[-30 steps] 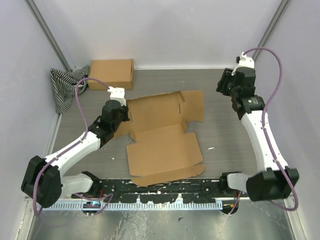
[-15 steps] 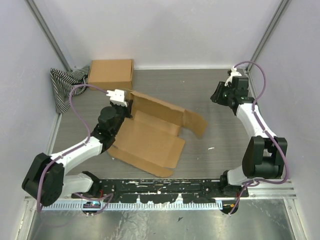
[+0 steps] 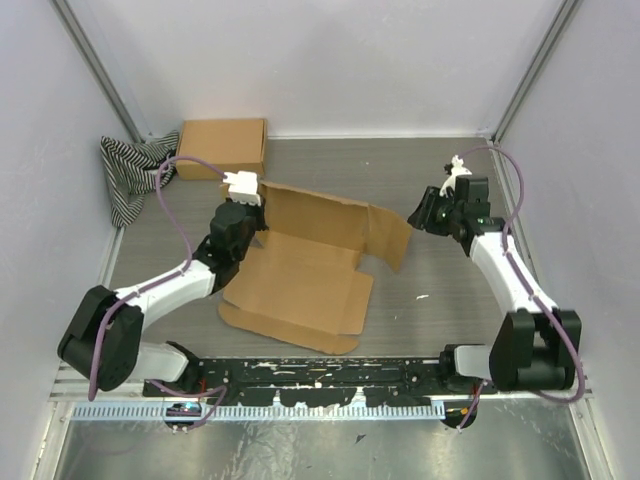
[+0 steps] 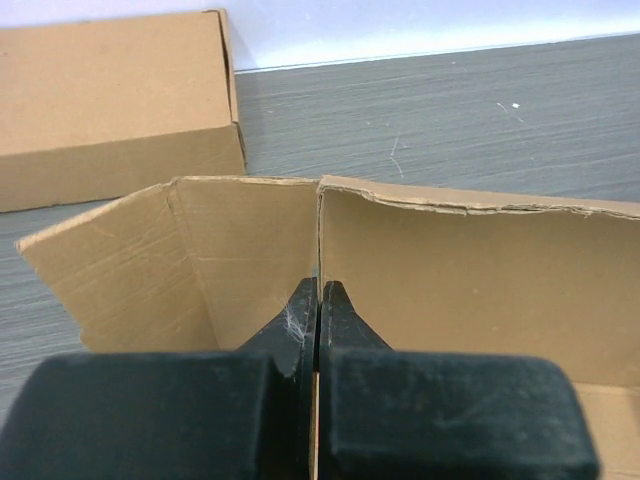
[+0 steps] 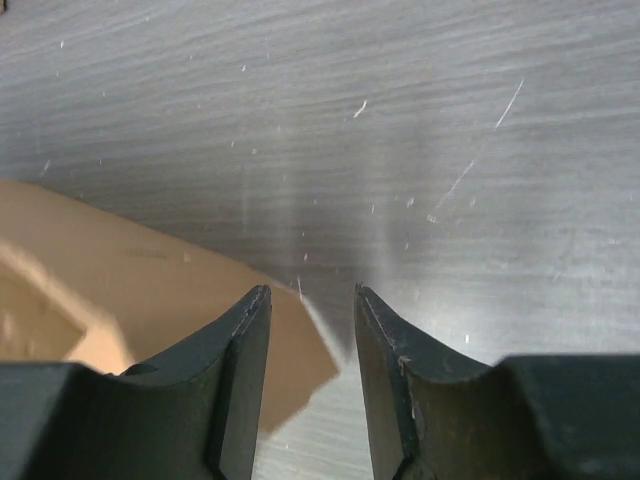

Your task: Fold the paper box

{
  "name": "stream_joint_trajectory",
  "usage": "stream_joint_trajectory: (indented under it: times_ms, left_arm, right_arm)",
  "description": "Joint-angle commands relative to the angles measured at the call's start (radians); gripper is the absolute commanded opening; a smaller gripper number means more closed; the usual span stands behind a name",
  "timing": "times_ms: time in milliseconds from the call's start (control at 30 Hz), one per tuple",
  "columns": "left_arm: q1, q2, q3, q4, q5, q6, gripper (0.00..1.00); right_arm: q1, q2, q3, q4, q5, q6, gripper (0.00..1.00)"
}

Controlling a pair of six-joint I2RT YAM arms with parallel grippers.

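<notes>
The paper box (image 3: 310,270) is a brown die-cut cardboard sheet at the table's middle. Its far panel stands raised and its near panel lies flat. My left gripper (image 3: 246,205) is shut on the raised panel's left edge. In the left wrist view the gripper (image 4: 319,290) pinches the cardboard wall (image 4: 470,270) beside a small side flap (image 4: 150,265). My right gripper (image 3: 422,214) is open and empty, just right of the box's right flap (image 3: 392,240). In the right wrist view the gripper (image 5: 310,295) hovers over that flap's corner (image 5: 290,360).
A fully formed brown cardboard box (image 3: 222,147) stands at the back left and also shows in the left wrist view (image 4: 110,100). A black-and-white striped cloth (image 3: 128,172) lies left of it. Grey walls enclose the table on three sides.
My left gripper lifted the box's far panel a little higher and the sheet shifted left. My right arm swung down and left toward the box's right flap.
</notes>
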Motion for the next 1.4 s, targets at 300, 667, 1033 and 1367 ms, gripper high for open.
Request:
stream_joint_trajectory:
  times_ms: [300,667,1033,1367]
  left_arm:
    - [-0.005,0.070,0.059,-0.131,-0.105,-0.063,0.00]
    - [-0.007,0.009,-0.055,0.016,-0.097,-0.033,0.00]
    - [-0.007,-0.062,-0.144,0.103,-0.129,-0.039,0.00]
    - [-0.007,-0.053,-0.150,0.107,-0.123,-0.061,0.00]
  right_arm:
    - [0.070,-0.236,-0.138,-0.036,-0.053,-0.003,0.46]
    - [0.184,-0.235,-0.109,0.040,0.097,-0.018,0.48]
    - [0.080,-0.012,0.000,0.101,0.305,-0.020,0.45]
    - [0.065,0.096,-0.006,0.229,-0.044,-0.037,0.42]
